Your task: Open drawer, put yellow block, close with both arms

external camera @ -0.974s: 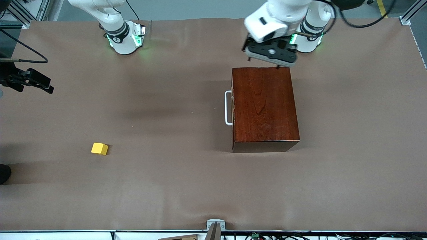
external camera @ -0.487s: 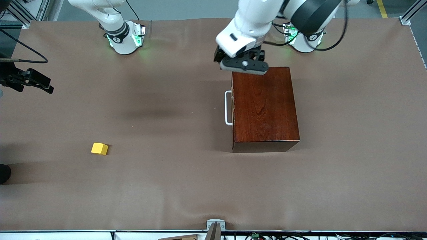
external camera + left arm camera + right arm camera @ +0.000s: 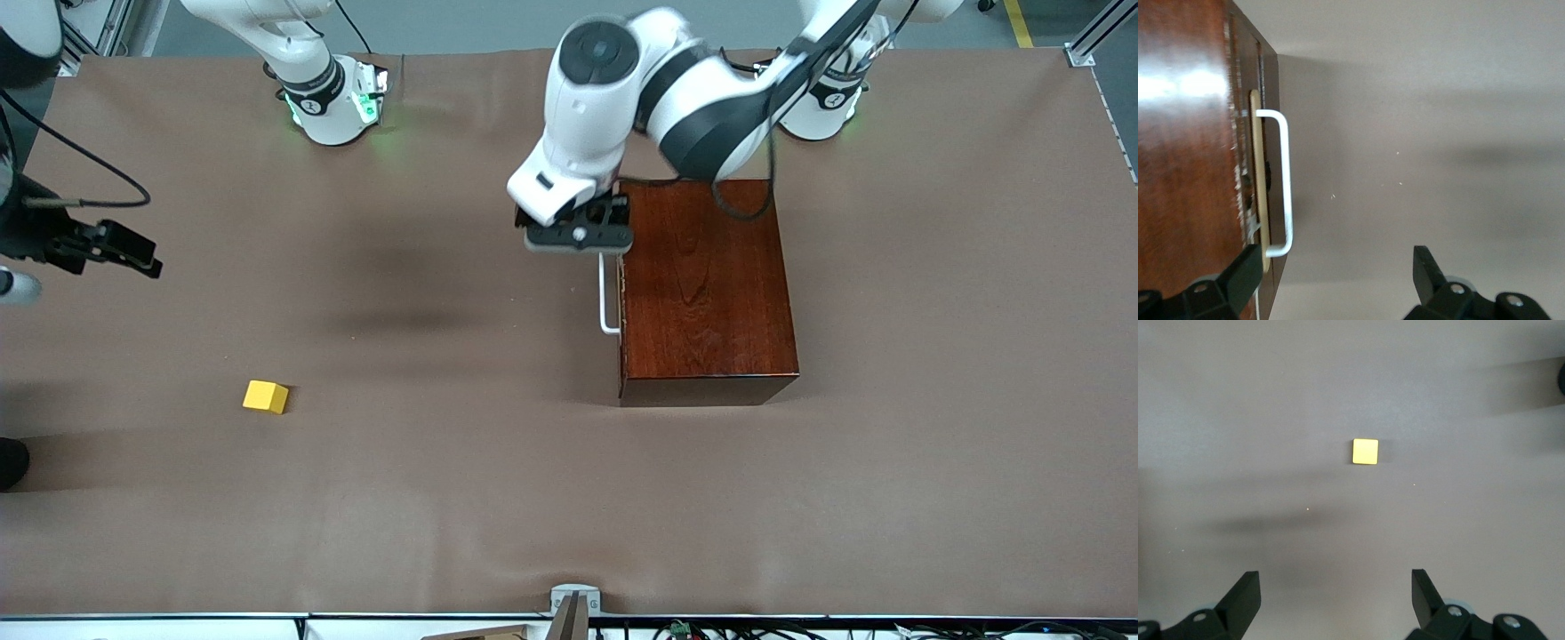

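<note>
Front view gives me the whole table (image 3: 498, 498): the dark wooden box (image 3: 702, 284) toward the left arm's end, its drawer shut, and the left gripper (image 3: 578, 238) over the white handle (image 3: 606, 302). My left wrist view adds the spread fingers (image 3: 1245, 277), one over the box edge, one over bare table. The right gripper (image 3: 111, 249) hangs over bare table at the right arm's end; its wrist view shows jaws wide, short of the yellow block (image 3: 1365, 451), which sits nearer the front camera than the box.

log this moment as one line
drawer: shut | left claw: open, over handle | right claw: open, short of block
</note>
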{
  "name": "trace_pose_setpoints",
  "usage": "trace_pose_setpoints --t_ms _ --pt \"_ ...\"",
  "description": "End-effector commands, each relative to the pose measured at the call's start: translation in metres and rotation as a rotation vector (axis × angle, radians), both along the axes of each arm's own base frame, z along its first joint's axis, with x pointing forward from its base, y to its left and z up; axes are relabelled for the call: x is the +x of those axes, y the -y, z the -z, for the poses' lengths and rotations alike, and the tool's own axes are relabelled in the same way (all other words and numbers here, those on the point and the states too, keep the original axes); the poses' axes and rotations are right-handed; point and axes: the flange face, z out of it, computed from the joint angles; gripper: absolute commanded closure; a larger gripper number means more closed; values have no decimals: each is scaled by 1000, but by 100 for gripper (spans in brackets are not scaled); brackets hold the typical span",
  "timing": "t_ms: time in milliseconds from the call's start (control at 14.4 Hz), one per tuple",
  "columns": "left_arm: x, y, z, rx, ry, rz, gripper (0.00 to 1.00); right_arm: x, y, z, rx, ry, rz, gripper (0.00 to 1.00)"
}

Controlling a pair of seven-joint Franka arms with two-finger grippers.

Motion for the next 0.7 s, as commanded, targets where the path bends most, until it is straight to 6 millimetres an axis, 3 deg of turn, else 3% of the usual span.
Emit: trace_pose_setpoints --t_ms 0,417,626 --pt "4 19 38 58 25 15 0 10 4 11 -10 10 18 0" --pt "-2 31 114 180 26 35 0 44 0 66 -5 -2 13 0" --pt "-6 34 121 198 29 41 0 53 -13 91 -1 -38 -3 0"
